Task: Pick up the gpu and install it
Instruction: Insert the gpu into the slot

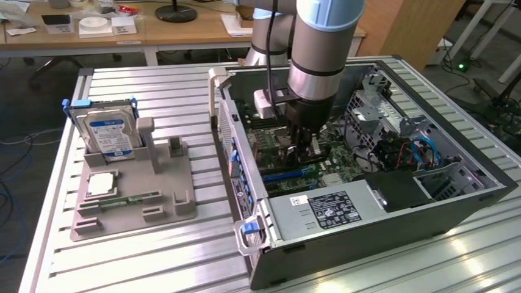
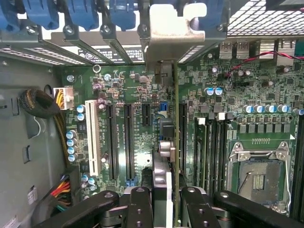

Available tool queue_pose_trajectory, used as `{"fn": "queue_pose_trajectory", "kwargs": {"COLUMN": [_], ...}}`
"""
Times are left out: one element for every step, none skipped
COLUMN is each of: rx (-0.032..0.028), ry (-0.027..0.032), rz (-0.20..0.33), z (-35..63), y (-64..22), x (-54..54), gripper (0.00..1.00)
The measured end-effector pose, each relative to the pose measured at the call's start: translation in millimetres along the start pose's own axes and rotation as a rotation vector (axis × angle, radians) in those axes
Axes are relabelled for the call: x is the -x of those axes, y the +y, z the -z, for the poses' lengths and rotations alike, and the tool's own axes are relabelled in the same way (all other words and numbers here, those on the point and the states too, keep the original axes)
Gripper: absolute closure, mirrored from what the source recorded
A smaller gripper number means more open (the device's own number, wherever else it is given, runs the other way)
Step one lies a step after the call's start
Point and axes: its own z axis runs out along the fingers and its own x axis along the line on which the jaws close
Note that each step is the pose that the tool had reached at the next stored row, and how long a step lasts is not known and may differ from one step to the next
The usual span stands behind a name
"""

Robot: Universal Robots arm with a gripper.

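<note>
Gpu (image 2: 176, 118) clamped in narrowed gripper (image 2: 164, 202)

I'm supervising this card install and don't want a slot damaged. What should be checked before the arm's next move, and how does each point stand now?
1. Grip: the gripper is closed on the gpu, held edge-on. Ok.
2. Position: gripper is inside the open computer case, over the motherboard. Ok.
3. Bracket: the card's metal bracket sits at the rear slot openings. Ok.
4. Card edge lined up with its slot: cannot tell.
5. Card fully seated: cannot tell.
6. Hard drive stands in the parts holder, clear of the arm. Ok.
</note>
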Motion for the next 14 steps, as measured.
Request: {"fn": "queue_pose_trajectory", "kwargs": {"rx": [0.0000,0.0000,-0.0001,0.0000,0.0002,0.0005,0.0006,0.0008,0.0009,0.0010,0.0011,0.0011,0.0011,0.0012], "ry": [0.0001,0.0001,0.0000,0.0001,0.0002,0.0001,0.0002,0.0002,0.0002,0.0001,0.0002,0.0002,0.0002,0.0002], "rz": [0.000,0.000,0.000,0.000,0.000,0.000,0.000,0.000,0.000,0.000,0.000,0.000,0.000,0.000], "z": [-0.3,-0.6,-1.2,-1.7,-2.6,-3.5,-4.1,-4.6,-5.0,-5.6,-6.2,-6.9,-7.7,-8.5], "y": [0.1,0.3,0.4,0.6,0.7,0.9,1.0,1.1,1.1,1.3,1.3,1.4,1.5,1.5], "x": [0.0,-0.1,-0.1,-0.1,-0.1,-0.1,-0.2,-0.2,-0.2,-0.2,-0.2,-0.2,-0.2,-0.2], "gripper": [0.72,0.72,0.72,0.72,0.72,0.72,0.72,0.72,0.72,0.72,0.72,0.72,0.72,0.72]}}
